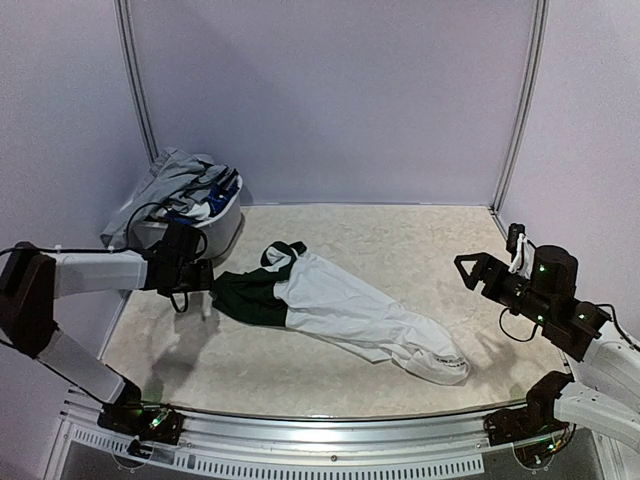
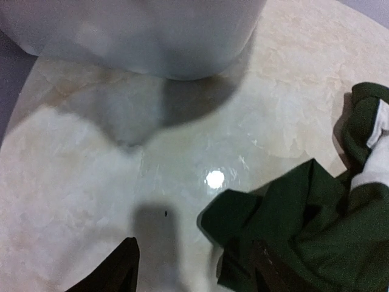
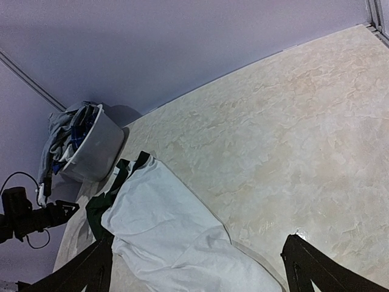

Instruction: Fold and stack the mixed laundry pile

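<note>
A white T-shirt (image 1: 345,312) with dark green sleeves (image 1: 250,290) lies crumpled and stretched across the middle of the table; it also shows in the right wrist view (image 3: 164,225). The rest of the laundry pile (image 1: 185,185), grey, blue and white pieces, fills the white basket (image 1: 228,228) at the back left. My left gripper (image 1: 205,281) is low at the green sleeve's left edge. In the left wrist view it (image 2: 194,274) is open, with the sleeve (image 2: 304,225) lying below its right finger. My right gripper (image 1: 468,270) is open and empty, raised right of the shirt (image 3: 200,274).
The basket's wall (image 2: 152,36) stands just beyond my left gripper, and the basket (image 3: 97,152) shows at the far left in the right wrist view. Purple walls close the back and sides. The table (image 1: 400,240) has a rounded front rail.
</note>
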Motion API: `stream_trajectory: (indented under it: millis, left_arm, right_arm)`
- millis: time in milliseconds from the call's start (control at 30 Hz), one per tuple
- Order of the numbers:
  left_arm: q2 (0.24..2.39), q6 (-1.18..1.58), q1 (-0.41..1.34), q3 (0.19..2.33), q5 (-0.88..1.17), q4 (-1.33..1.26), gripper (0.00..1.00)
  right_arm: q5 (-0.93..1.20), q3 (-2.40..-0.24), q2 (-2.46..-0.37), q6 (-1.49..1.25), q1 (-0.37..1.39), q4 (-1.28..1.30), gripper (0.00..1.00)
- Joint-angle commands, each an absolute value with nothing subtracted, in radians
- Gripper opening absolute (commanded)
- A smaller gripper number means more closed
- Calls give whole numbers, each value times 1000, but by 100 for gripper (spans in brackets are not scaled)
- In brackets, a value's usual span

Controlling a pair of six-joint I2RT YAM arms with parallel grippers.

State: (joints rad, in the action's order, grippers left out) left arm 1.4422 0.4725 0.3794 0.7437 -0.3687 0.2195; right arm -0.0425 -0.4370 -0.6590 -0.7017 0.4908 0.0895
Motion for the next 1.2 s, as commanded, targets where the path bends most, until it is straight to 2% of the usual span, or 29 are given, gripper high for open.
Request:
stream_trajectory:
  millis: [0, 167, 233, 300, 433, 667, 833, 933, 1000, 1100, 1133, 1167]
  left_arm:
    - [1553, 514, 300, 705, -185, -56, 62]
    - [1653, 538, 289, 723, -133, -132, 55]
    - [1671, 547, 290, 723, -125, -143, 48]
    - [1673, 562, 289, 713, -124, -151, 41]
    - [1637, 596, 290, 667, -125, -169, 36]
    - [1551, 633, 309, 629, -165, -98, 41]
    - [1600, 618, 310, 642, -133, -129, 42]
    - [1647, 615, 309, 655, -128, -153, 39]
    - [1675, 617, 310, 662, -116, -178, 33]
    - [1686, 628, 311, 658, -108, -195, 8]
    - [1679, 633, 312, 651, -114, -197, 2]
    - [1667, 636, 314, 646, -124, -195, 0]
  right_arm:
    - [-46, -440, -669, -700, 496, 86, 99]
    - [-51, -439, -689, -696, 496, 76, 99]
    - [-53, -436, -697, -696, 496, 70, 99]
    - [-52, -436, -708, -695, 497, 64, 99]
    - [-49, -436, -728, -695, 497, 58, 99]
    - [-42, -435, -721, -697, 497, 64, 99]
    - [-37, -434, -712, -701, 497, 64, 99]
    - [-35, -434, -712, -700, 496, 65, 99]
    - [-35, -435, -712, -700, 496, 66, 99]
    - [-39, -434, -711, -699, 497, 67, 99]
    - [-40, -434, -711, -699, 496, 67, 99]
    - [-41, -433, -710, -701, 496, 66, 99]
